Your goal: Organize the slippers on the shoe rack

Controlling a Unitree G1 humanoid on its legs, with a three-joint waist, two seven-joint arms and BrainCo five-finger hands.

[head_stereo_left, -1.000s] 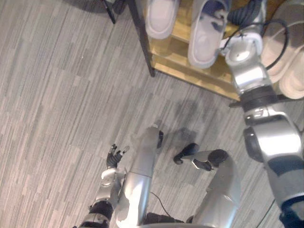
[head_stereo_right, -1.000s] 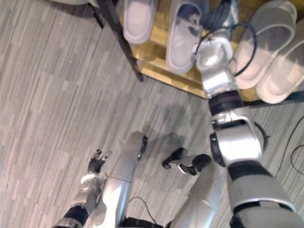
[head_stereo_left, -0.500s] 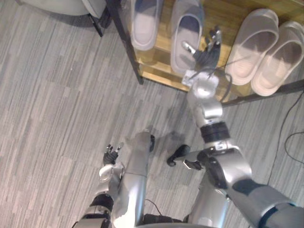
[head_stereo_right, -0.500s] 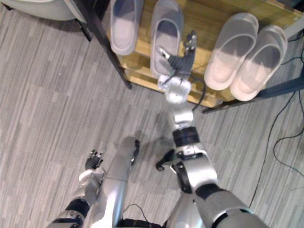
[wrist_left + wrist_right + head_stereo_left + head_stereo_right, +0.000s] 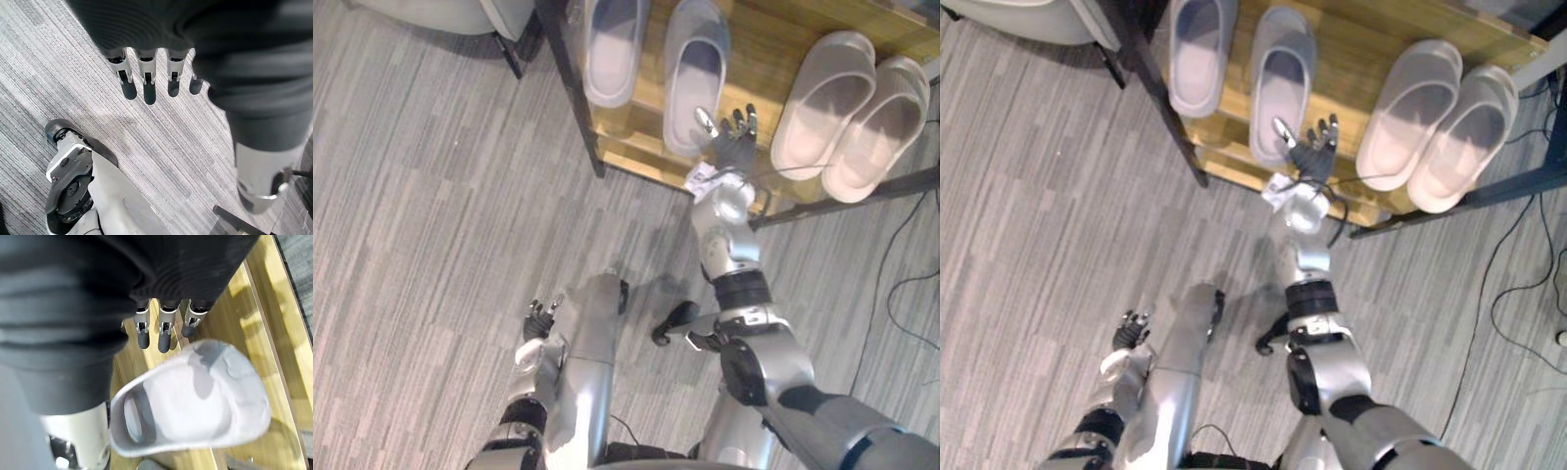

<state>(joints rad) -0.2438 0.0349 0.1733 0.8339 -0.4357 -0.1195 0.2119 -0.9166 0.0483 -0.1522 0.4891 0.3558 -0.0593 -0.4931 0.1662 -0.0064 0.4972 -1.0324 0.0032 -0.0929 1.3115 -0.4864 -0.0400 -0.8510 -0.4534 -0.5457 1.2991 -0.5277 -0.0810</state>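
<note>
the shoe rack [image 5: 1356, 54] has a wooden shelf with four slippers lying on it. taking its dark corner post [image 5: 1170, 108] as the mark, a grey slipper [image 5: 1197, 54] lies just beside the post and a second grey slipper [image 5: 1280, 83] next to it, a narrow gap between them. farther from the post, well apart from these, two paler slippers [image 5: 1408, 113] lie touching, side by side and angled. the rack stands on a grey striped floor [image 5: 1048, 225].

grey striped floor [image 5: 431, 196], pale rounded object [image 5: 440, 10]

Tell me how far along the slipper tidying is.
Done: two pale grey slippers and two beige slippers sit paired on the wooden shoe rack. In hand: nothing; the right hand hovers open by a grey slipper, left hand idle. Left: perhaps straightening the angled beige pair.
</note>
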